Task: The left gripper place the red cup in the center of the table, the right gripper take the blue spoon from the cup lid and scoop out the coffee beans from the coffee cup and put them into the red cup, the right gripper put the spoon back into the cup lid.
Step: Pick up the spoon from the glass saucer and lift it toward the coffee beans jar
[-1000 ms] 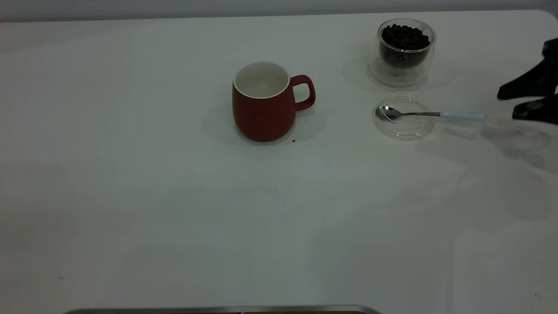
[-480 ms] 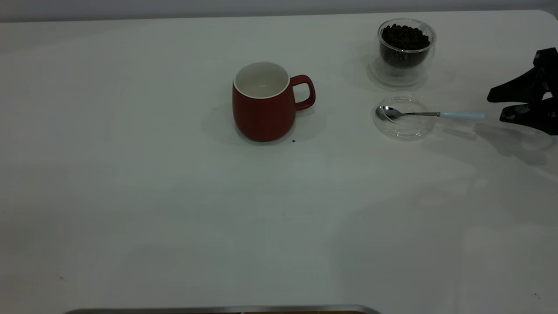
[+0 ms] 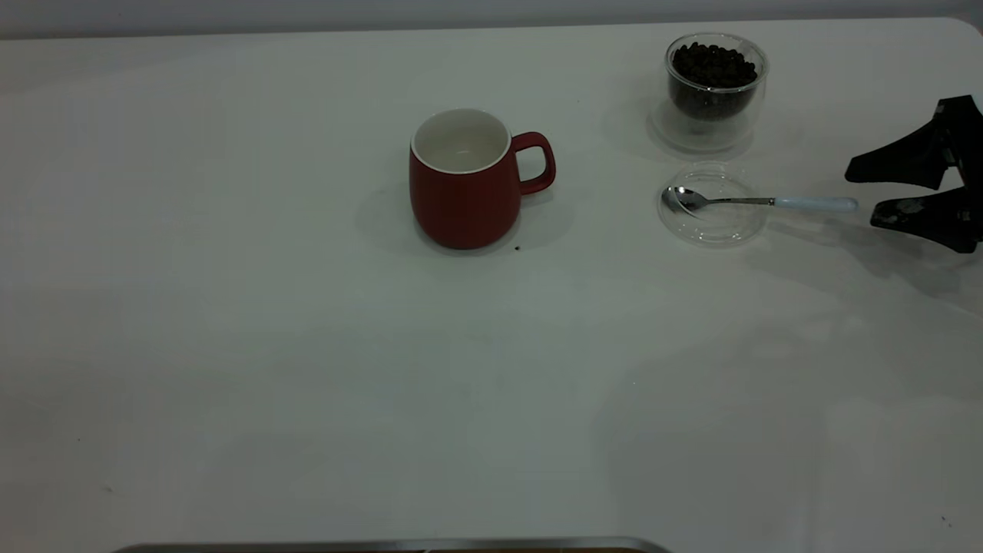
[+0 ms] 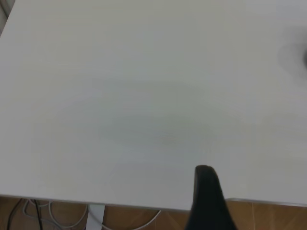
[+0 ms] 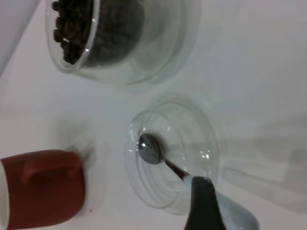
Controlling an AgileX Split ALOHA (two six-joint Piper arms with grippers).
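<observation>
The blue spoon [image 3: 760, 201] lies with its steel bowl in the cup lid [image 3: 713, 206] and its pale handle sticking out to the right over the table [image 3: 307, 346]. My wrist camera shows the bowl resting inside the lid's rim, which the outside camera shows less plainly. From outside, my right gripper [image 3: 860, 196] hangs just right of the handle's tip, its two fingers spread wide, one on the far side and one on the near side, gripping nothing. Only one finger [image 5: 204, 206] shows in my wrist view, so the gap cannot be judged there. The coffee cup [image 3: 716, 88] with coffee beans [image 3: 714, 65] stands just beyond the lid. The red cup [image 3: 465, 180] sits upright, well to the left. My left gripper [image 4: 208, 201] shows only one dark finger over bare table near its edge; I cannot tell its opening.
</observation>
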